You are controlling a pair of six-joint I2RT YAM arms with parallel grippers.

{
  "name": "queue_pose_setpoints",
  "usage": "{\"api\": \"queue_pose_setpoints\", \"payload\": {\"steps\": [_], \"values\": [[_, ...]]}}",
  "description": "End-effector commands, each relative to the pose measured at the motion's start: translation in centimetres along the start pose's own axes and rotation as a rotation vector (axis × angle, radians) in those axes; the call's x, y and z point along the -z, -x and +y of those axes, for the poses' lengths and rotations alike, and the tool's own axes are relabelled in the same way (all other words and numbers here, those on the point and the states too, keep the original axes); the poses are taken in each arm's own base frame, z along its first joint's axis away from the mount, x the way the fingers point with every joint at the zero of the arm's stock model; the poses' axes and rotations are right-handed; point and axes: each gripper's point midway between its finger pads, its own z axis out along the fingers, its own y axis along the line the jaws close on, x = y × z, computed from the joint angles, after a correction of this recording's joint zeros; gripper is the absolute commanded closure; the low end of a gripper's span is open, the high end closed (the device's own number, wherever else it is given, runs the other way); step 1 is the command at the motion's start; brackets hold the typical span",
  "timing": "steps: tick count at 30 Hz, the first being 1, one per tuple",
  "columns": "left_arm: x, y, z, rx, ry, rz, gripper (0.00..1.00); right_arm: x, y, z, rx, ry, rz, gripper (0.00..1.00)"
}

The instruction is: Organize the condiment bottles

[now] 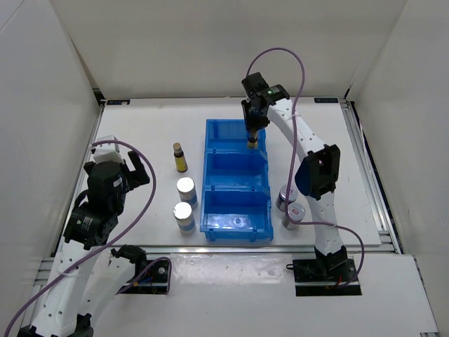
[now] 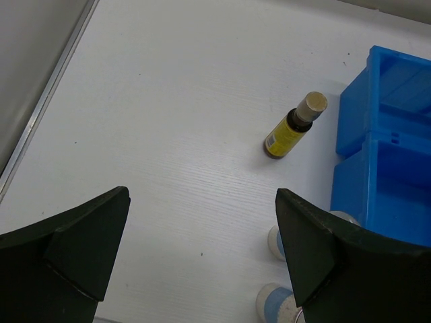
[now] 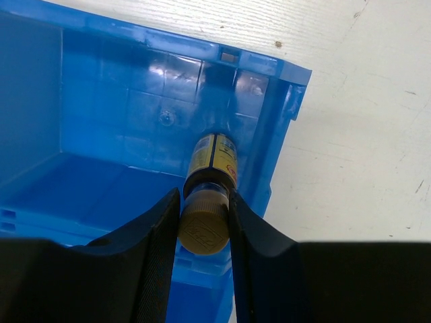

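Observation:
My right gripper (image 1: 252, 133) is shut on the cap of a slim dark-brown bottle with a yellow label (image 3: 212, 161), held upright in the far compartment of the blue bin (image 1: 210, 133), near its right wall. The second brown bottle (image 1: 180, 157) stands on the table left of the bin; it also shows in the left wrist view (image 2: 291, 129). Two white bottles with blue bands (image 1: 186, 190) (image 1: 184, 215) stand left of the bin's near end. Two grey bottles (image 1: 286, 197) (image 1: 294, 215) stand right of the bin. My left gripper (image 2: 202, 222) is open and empty, above the table at the left.
The blue bin (image 3: 108, 87) has three compartments in a row; the middle and near ones hold nothing. The right arm's links (image 1: 319, 172) pass to the right of the grey bottles. A metal rail (image 2: 40, 108) edges the table at the left.

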Motion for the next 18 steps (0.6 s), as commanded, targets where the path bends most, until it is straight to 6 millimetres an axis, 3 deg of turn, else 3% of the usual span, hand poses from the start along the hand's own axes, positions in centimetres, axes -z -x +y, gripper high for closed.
{"api": "queue_pose_setpoints", "payload": {"steps": [1,7,12,14,17,18], "values": [[0.0,0.3,-0.1,-0.001,-0.006,-0.016,0.0,0.6,1.8,0.0,-0.014,-0.01,-0.077,0.73],[0.0,0.3,-0.1,-0.001,-0.006,-0.016,0.0,1.3,2.1,-0.4,-0.017,-0.027,-0.092,0.53],[0.2,0.4,0.0,-0.007,-0.008,-0.023,0.0,2.3,2.5,-0.6,-0.02,-0.033,-0.113,0.47],[0.3,0.2,-0.6,-0.02,-0.04,-0.016,0.0,3.5,2.9,-0.8,-0.023,-0.04,-0.129,0.47],[0.1,0.1,-0.6,-0.034,-0.038,-0.007,0.0,6.3,3.8,-2.7,-0.038,-0.082,-0.171,0.46],[0.1,0.0,-0.8,-0.034,-0.046,-0.004,0.0,8.6,4.6,-3.0,-0.047,-0.082,-0.219,0.45]]}}
